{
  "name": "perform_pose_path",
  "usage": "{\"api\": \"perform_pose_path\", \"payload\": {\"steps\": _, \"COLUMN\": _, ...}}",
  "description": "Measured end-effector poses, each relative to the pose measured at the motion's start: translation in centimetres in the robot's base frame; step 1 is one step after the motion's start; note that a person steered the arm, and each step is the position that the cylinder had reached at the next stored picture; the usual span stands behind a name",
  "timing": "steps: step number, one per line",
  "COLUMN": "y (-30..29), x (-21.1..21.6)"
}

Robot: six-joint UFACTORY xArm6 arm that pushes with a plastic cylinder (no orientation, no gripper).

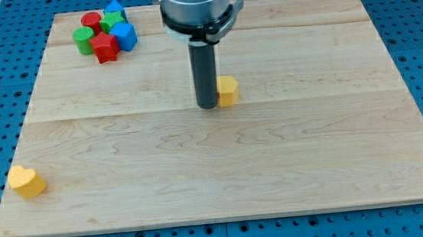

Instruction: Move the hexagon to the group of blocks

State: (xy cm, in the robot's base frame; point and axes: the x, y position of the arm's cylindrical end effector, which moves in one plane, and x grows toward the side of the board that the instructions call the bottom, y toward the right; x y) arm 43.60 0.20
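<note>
Tool: my tip [208,106], a bare rod w/ nothing to open or close, holds nothing; sits at 9 o'clock of the yellow hexagon [228,90], touching or just beside it, can't tell which.
Hexagon: near mid-surface, partly hidden behind the rod, well apart from the group.
Group: red, green, blue blocks [104,33] clustered at approx 10 o'clock of the hexagon, by the surface's top-left corner.
Risk 1: tip is on the group side of the hexagon; a push from here would prob send it twd 3 o'clock, away from the goal.
Risk 2: off-centre contact could spin it or let it slip past the rod.
Risk 3: too hard an arrival may scatter the cluster.
Other: yellow heart [27,181] at 8 o'clock, by the bottom-left corner of the surface [316,171], out of the path.
</note>
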Motion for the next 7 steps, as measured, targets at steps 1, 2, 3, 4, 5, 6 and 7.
{"api": "perform_pose_path", "payload": {"steps": 1, "y": 3.0, "x": 1.4}}
{"api": "perform_pose_path", "payload": {"steps": 2, "y": 5.9, "x": -1.1}}
{"api": "perform_pose_path", "payload": {"steps": 3, "y": 5.7, "x": -3.5}}
{"api": "perform_pose_path", "payload": {"steps": 4, "y": 5.4, "x": -5.5}}
{"api": "perform_pose_path", "payload": {"steps": 5, "y": 7.7, "x": -6.6}}
{"api": "perform_pose_path", "payload": {"steps": 6, "y": 3.1, "x": -7.8}}
{"api": "perform_pose_path", "payload": {"steps": 7, "y": -3.2, "x": -7.9}}
